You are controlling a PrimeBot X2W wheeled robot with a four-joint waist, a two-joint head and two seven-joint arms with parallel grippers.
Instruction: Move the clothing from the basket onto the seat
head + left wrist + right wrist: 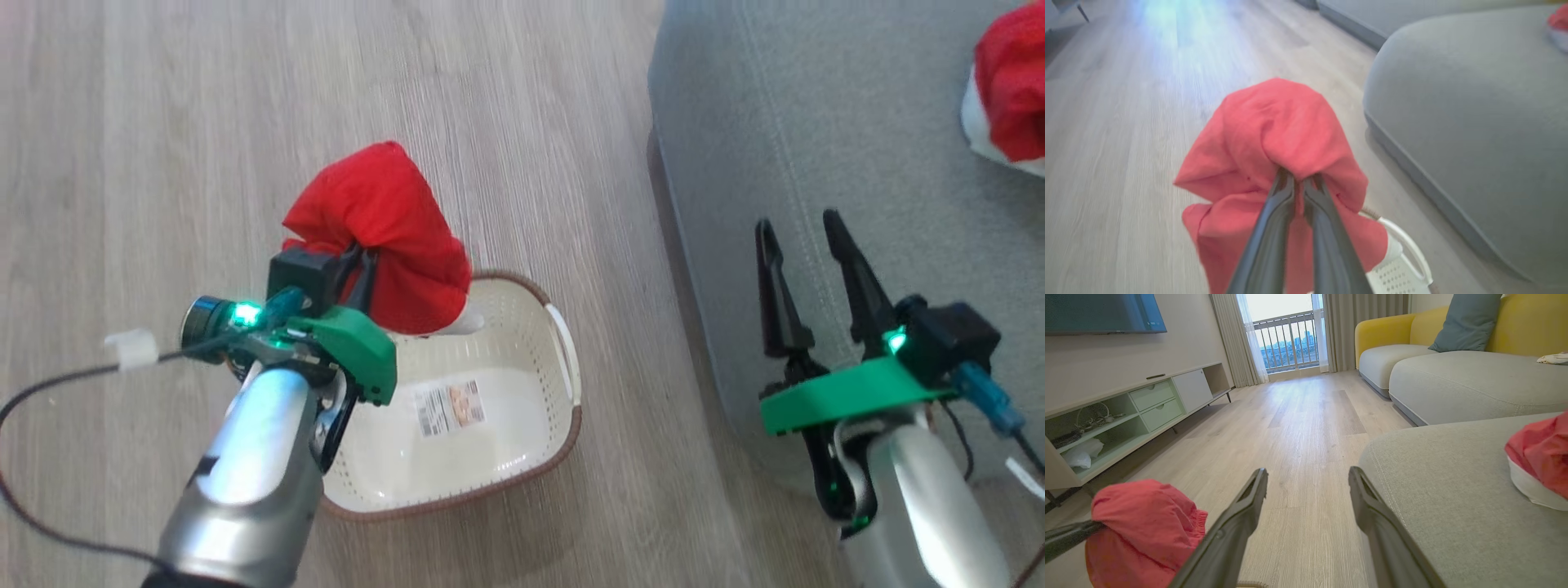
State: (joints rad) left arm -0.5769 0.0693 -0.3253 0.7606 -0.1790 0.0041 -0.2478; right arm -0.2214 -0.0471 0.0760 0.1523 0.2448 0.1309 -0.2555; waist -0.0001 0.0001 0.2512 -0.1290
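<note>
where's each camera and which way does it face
Head view: on the head, facing down at basket and seat; left gripper, right gripper, forearms.
Left wrist view: on that wrist, along shut fingers holding the red garment.
Right wrist view: on that wrist, along open fingers, across the floor toward a window.
Both wrists share garment and seat.

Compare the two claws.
The left claw is shut on a red garment; the right claw is open and empty. The left is above the basket's rim; the right is at the seat's edge. Both are long, dark and two-fingered.
</note>
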